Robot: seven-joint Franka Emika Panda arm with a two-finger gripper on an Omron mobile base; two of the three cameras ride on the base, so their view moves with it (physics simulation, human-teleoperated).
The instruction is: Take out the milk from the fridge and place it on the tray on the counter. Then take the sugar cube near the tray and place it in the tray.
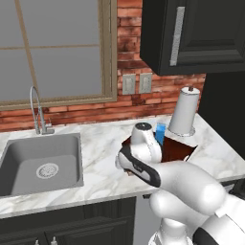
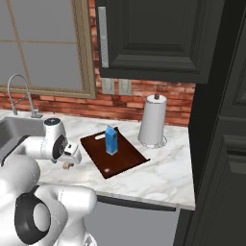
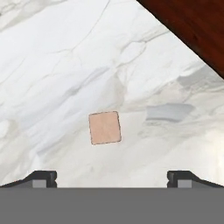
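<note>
In your left base view, the white marble counter (image 1: 100,143) runs from the grey sink (image 1: 40,165) on the left to the paper towel roll (image 1: 184,112) at the far right. The dark reddish-brown tray (image 1: 177,150) lies just in front of that roll, mostly hidden behind the arm. You can see a slice of the blue milk carton (image 1: 160,133) standing on the tray, past the arm's white wrist.

In your right base view, the tray (image 2: 127,161) lies at an angle on the counter (image 2: 163,175), with the paper towel roll (image 2: 153,120) near its far right corner. The milk carton (image 2: 111,140) stands upright on the tray's far half: slim, bright blue, with a gabled top. Just left of the tray's near left edge, the sugar cube (image 2: 66,166) sits on the marble as a tiny tan block, apart from the tray. The gripper (image 2: 72,157) hangs right over it.

In your hand view, the sugar cube (image 3: 105,127) shows as a flat, pale peach-tan square with slightly rounded corners, lying alone on the veined marble (image 3: 57,74). A corner of the tray (image 3: 197,30) fills the upper right, well apart from the cube. The two fingertips (image 3: 41,178) stand spread wide at the bottom edge, with nothing between them; the cube lies ahead of the gap, nearer the left tip.
</note>
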